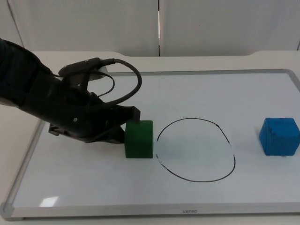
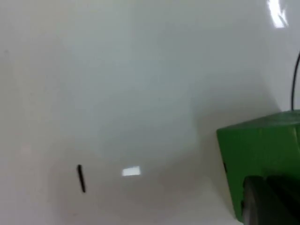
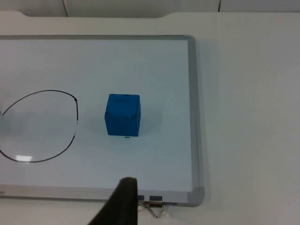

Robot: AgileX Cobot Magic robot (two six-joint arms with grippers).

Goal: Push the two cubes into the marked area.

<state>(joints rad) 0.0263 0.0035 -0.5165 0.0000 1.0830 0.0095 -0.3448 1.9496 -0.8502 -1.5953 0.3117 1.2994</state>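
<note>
1. Green cube [image 1: 139,139] sits on the whiteboard [image 1: 84,178], just outside the drawn circle [image 1: 196,150], nearly touching its line.
2. Left hand [image 1: 123,131] presses against the green cube's far side from the circle; fingers are shut.
3. Blue cube [image 1: 280,136] lies well apart from the circle, opposite side.
</note>
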